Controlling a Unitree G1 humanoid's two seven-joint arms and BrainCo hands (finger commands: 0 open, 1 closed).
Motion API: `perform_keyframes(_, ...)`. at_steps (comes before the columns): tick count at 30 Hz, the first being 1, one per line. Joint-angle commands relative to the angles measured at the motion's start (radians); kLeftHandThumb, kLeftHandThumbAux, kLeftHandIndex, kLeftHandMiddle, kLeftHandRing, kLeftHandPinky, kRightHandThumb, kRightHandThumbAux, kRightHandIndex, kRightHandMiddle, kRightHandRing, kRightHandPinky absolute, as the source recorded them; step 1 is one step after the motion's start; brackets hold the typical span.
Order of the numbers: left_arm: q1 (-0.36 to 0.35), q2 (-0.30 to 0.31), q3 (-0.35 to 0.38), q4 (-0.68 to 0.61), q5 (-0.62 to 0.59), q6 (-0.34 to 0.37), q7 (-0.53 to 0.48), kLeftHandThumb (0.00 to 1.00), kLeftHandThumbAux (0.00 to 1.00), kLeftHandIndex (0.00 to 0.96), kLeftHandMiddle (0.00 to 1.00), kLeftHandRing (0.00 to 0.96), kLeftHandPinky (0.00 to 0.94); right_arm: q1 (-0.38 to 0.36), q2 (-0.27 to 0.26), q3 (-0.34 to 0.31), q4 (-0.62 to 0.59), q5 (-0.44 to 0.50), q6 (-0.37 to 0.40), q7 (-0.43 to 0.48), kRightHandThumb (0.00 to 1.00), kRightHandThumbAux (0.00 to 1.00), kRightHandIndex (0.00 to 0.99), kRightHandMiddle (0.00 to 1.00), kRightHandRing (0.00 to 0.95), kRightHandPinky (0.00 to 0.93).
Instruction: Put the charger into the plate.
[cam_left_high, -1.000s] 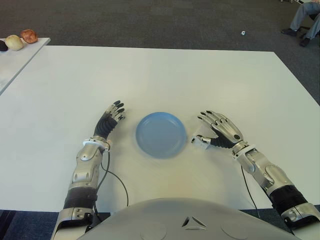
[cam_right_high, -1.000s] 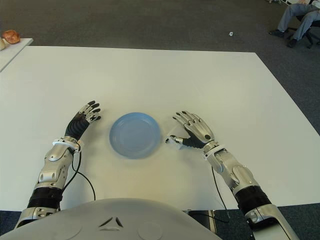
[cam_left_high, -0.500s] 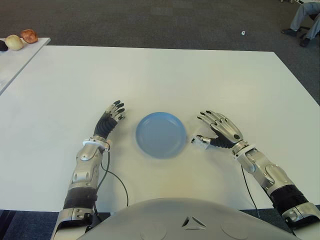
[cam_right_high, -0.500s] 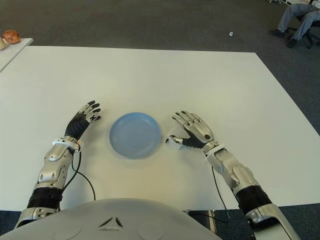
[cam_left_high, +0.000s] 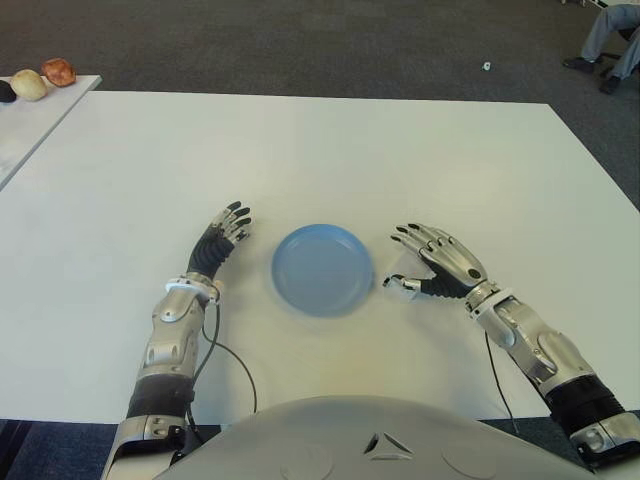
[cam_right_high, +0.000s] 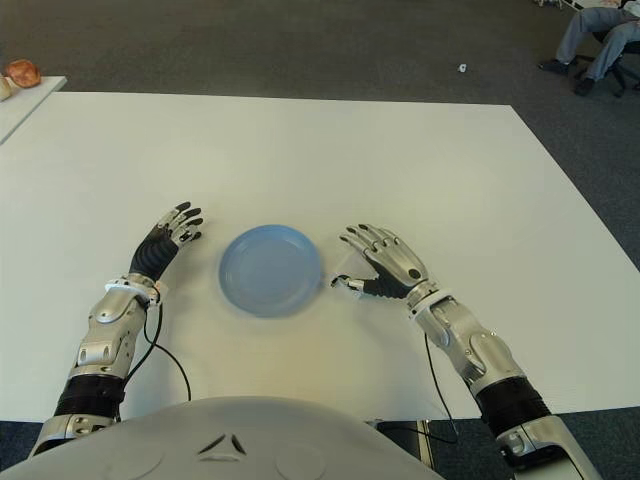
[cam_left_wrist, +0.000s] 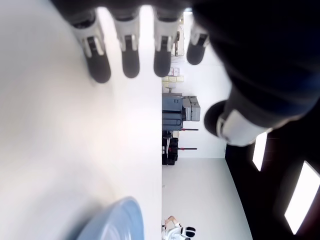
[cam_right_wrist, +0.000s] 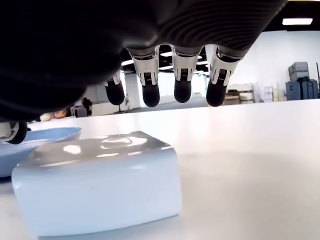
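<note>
The right hand (cam_left_high: 440, 265) hovers over the white charger (cam_right_wrist: 97, 187), its fingers (cam_right_wrist: 182, 80) spread and arched above it without closing, so the charger sits on the tabletop (cam_left_high: 400, 150) under the palm, between thumb and fingertips and just beside the blue plate (cam_left_high: 322, 269). This looks like the reach-and-grasp step: the fingers need to come down and close around the charger's sides before it can be lifted across the rim into the plate. The left hand (cam_left_high: 222, 236) shows on the plate's left side, fingers loosely extended and holding nothing.
</note>
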Motion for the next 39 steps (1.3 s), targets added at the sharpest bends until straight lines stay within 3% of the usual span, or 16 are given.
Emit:
perform_keyframes(1,0.004,0.001,-0.001,0.024,-0.007,-0.001,-0.020,0.000,0.597,0.070,0.134,0.133,0.131,0.016,-0.012,-0.013,-0.024,0.025,-0.008,0.043,0.264,0.190,0.000,0.000,0.000,0.000)
perform_keyframes(18,0.005,0.003,-0.003,0.030,-0.018,-0.007,-0.029,0.000,0.599,0.091,0.139,0.133,0.127,0.049,-0.020,-0.047,-0.105,0.057,0.009,0.169,0.240,0.188,0.000,0.000,0.000,0.000)
perform_keyframes(39,0.004,0.000,-0.003,0.037,-0.012,-0.017,-0.019,0.000,0.595,0.083,0.137,0.133,0.129,0.075,-0.012,-0.068,-0.123,0.048,0.009,0.196,0.242,0.196,0.000,0.000,0.000,0.000)
